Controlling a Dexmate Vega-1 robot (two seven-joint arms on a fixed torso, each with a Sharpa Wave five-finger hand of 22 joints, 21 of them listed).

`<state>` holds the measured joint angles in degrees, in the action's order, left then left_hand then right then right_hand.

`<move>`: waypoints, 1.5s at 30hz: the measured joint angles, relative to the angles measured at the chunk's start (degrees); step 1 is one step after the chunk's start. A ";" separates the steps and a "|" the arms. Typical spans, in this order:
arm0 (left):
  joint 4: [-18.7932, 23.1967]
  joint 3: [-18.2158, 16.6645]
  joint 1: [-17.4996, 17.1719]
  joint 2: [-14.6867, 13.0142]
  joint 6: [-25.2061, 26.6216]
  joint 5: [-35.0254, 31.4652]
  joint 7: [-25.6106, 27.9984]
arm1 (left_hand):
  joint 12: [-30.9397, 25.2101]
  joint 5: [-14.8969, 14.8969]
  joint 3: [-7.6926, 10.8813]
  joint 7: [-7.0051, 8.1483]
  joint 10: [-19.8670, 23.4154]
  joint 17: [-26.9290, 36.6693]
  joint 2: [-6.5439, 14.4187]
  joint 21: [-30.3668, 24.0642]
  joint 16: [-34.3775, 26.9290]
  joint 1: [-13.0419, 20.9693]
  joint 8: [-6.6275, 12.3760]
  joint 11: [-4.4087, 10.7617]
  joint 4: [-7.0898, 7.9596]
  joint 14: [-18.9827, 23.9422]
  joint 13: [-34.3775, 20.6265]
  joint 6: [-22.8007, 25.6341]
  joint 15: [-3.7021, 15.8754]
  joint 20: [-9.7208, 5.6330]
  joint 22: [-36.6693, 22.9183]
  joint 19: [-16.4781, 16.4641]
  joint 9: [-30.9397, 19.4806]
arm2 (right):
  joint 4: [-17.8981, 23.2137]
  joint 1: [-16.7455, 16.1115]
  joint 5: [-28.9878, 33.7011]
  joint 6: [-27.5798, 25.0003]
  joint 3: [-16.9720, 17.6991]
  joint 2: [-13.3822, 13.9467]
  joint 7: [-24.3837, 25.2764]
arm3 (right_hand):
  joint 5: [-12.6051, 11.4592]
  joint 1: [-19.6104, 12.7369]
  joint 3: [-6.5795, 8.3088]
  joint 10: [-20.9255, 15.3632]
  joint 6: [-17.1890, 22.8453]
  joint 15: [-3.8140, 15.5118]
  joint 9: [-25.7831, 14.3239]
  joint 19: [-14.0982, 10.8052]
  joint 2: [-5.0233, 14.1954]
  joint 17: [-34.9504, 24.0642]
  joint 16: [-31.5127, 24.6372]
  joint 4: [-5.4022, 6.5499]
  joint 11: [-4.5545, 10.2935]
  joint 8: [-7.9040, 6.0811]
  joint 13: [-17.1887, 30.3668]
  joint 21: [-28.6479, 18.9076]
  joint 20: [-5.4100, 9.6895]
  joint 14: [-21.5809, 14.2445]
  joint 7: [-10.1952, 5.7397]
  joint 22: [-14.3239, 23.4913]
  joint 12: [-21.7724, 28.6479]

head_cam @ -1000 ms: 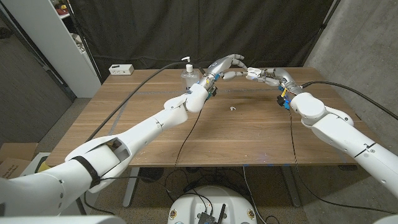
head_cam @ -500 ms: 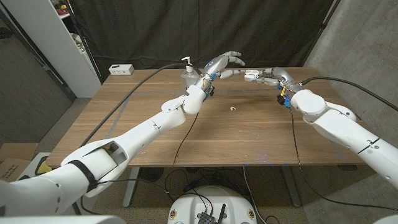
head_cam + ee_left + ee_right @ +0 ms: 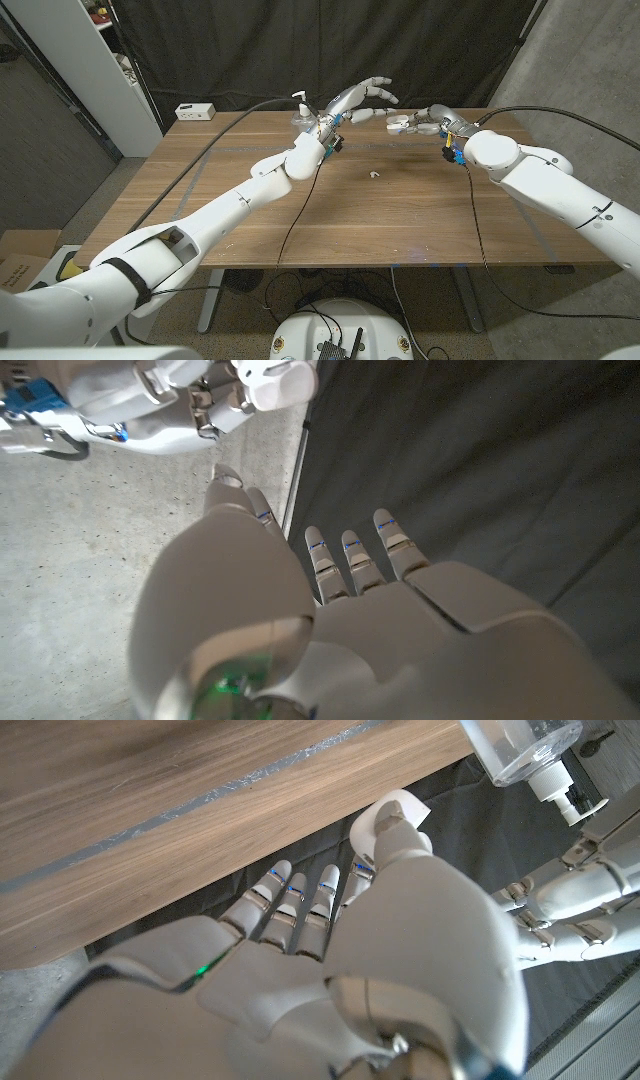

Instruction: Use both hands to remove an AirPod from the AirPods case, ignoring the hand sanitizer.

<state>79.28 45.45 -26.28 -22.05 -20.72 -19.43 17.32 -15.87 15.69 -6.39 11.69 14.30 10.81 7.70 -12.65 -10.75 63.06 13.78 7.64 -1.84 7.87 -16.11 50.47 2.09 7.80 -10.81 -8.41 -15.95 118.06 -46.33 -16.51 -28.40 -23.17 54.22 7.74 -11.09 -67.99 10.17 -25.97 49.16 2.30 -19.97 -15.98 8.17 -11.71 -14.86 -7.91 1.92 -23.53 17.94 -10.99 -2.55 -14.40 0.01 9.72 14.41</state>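
Both hands raised above the far part of the tabletop (image 3: 420,220), near its back edge, arms stretched toward each other. Landmark for everything here: the AirPods case (image 3: 402,123), white, lid open, held up off the wood in the right hand (image 3: 425,121). Right hand fingers (image 3: 412,128) curled around the case from below and behind, thumb on top; in the right wrist view the same case (image 3: 392,818) showing as a white rounded block past the thumb of the right hand (image 3: 330,970), the rest of it hidden behind the fingers (image 3: 290,905).

Just beside the case, on its left, the left hand (image 3: 362,99), holding nothing, fingers (image 3: 380,95) spread and reaching toward the case, a narrow gap visible between fingertips and case. In the left wrist view the left hand (image 3: 330,620) seen from the thumb side with fingers (image 3: 350,550) straight and apart, and the case (image 3: 272,382) in the right hand beyond them.

One AirPod (image 3: 374,174) lying loose on the bare wood, nearer the robot than the case and a little to its left, well below both hands. Cannot tell whether another earbud sits inside the case.

Hand sanitizer (image 3: 301,115), a clear pump bottle, standing upright farther left of the case, beyond the left wrist; bottle (image 3: 530,750) also in the right wrist view at the tabletop edge. A white power strip (image 3: 195,111) well left of the case, at the far left corner.
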 measured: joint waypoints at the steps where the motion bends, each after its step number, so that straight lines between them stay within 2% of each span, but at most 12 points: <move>1: 0.30 -0.24 -0.06 -0.24 0.00 0.12 -0.22 | 0.20 0.00 0.00 0.00 -0.20 0.00 0.00 0.00 0.19 0.00 0.00 -0.20 0.00 -0.39 0.00 0.00 0.05 0.09 0.00 0.09 0.00 | 0.09 0.07 0.16 -0.89 -0.05 0.02 -0.07 | 0.00 0.00 0.00 0.18 0.00 0.00 0.00 0.00 0.00 0.00 0.00 0.00 -0.18 0.00 0.00 0.00 0.00 0.00 0.00 0.00 0.00; 7: 1.92 -0.98 -0.29 -1.14 2.50 2.44 -5.59 | 0.64 0.43 -0.17 -0.02 -1.57 0.00 -0.30 0.44 0.22 0.30 0.00 -0.49 -0.17 -1.76 0.00 -0.02 0.07 0.19 0.00 0.19 -0.17 | 1.84 1.21 0.67 -3.67 -0.87 0.33 -0.09 | 0.01 0.01 -0.07 0.19 0.00 -0.01 0.00 0.00 0.01 0.00 0.00 -0.07 -0.19 0.00 0.00 0.00 0.00 0.01 0.00 0.00 0.00; 12: 3.87 -1.22 -0.56 -1.89 5.60 2.21 -7.65 | 0.86 0.43 -0.17 -0.58 -1.96 -0.01 -0.30 0.44 0.22 0.29 -0.01 -0.88 -0.16 -2.07 0.00 -0.58 -0.05 0.27 0.00 0.74 -0.17 | 2.68 1.47 1.03 -5.23 -1.08 0.42 0.42 | 0.01 0.02 -0.07 0.19 0.00 0.17 0.00 0.00 0.01 0.00 0.00 -0.07 -0.19 0.00 0.00 0.00 0.00 -0.17 0.00 0.00 0.00; 18: 5.49 -0.84 -0.64 -2.26 9.38 0.19 -8.69 | 0.86 0.66 -0.18 -0.65 -2.05 -0.01 -0.30 0.44 0.22 0.29 -0.26 -0.97 -0.17 -2.37 0.01 -1.08 0.25 0.27 0.00 0.74 -0.17 | 3.39 1.44 1.22 -5.70 -1.09 0.58 0.96 | 0.02 0.02 -0.07 -0.12 0.00 0.16 0.00 0.00 0.00 0.00 0.00 -0.07 -0.50 0.00 0.00 0.00 0.00 -0.16 0.00 0.00 0.00; 23: 5.72 -0.69 -0.64 -2.28 11.14 -1.03 -8.75 | 0.86 0.66 -0.57 0.17 -2.05 -0.01 -0.30 0.44 0.22 0.29 -1.00 -0.98 -0.07 -2.37 0.01 -2.30 0.25 0.27 0.00 0.74 -0.13 | 3.78 0.76 1.24 -5.70 -0.69 0.76 1.13 | -0.42 0.01 -0.07 -0.12 0.00 0.16 0.00 0.00 -0.01 -0.01 0.00 -0.07 -0.50 0.00 0.00 0.00 0.00 -0.16 0.00 0.00 0.00; 34: 5.04 0.63 0.05 -1.44 11.02 -1.97 -8.18 | 0.86 1.09 -1.37 0.79 -2.05 0.27 -0.53 0.44 -0.28 -0.56 -2.26 -0.97 0.74 -2.36 0.01 -4.34 0.25 0.58 0.01 1.04 0.50 | 4.78 -0.42 1.59 -4.37 -0.20 1.12 2.12 | -0.42 0.01 -0.07 -0.43 0.00 -0.14 0.00 0.00 -0.03 -0.01 0.00 -0.07 -0.80 0.00 0.00 0.00 0.00 -0.46 0.00 0.00 0.01; 42: 4.08 0.90 0.32 -0.91 8.88 -1.40 -7.17 | 0.73 1.09 -1.67 0.80 -1.09 0.28 -0.15 0.44 -0.50 -0.93 -2.26 -0.66 1.04 -2.14 0.02 -4.34 0.03 0.58 0.01 1.04 0.79 | 5.44 -0.51 2.00 -4.27 -0.69 1.17 2.28 | -0.42 0.05 -0.07 -0.75 0.00 0.16 0.00 -0.31 -0.08 -0.01 0.00 -0.07 -0.71 0.00 0.00 0.00 -0.31 -0.77 0.00 0.00 0.01; 45: 2.36 1.07 0.50 0.03 8.04 -1.12 -6.78 | 0.57 1.09 -1.92 0.80 -0.89 0.28 -0.06 0.44 -0.72 -1.03 -2.26 -0.46 1.29 -1.51 0.02 -4.34 0.05 0.58 0.01 1.04 0.79 | 5.60 -0.48 3.15 -4.34 -1.13 1.17 2.37 | -0.41 0.05 -0.07 -0.94 0.00 0.16 0.00 -0.31 -0.08 -0.01 0.00 -0.07 -0.90 0.00 -0.01 0.00 -0.31 -0.76 0.00 0.00 0.01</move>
<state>81.63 46.52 -25.78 -22.02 -12.68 -20.55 10.54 -15.30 16.78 -8.31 12.48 13.41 11.09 7.64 -12.21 -11.47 62.04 11.53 7.18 -0.55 6.37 -16.10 46.13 2.15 8.38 -10.80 -7.37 -15.16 123.66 -46.82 -13.36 -32.74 -24.30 55.39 10.11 -11.50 -67.94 10.09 -26.91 49.17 2.46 -19.97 -16.29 8.09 -11.73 -14.87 -7.98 1.02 -23.53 17.94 -10.99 -2.86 -15.17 0.02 9.72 14.42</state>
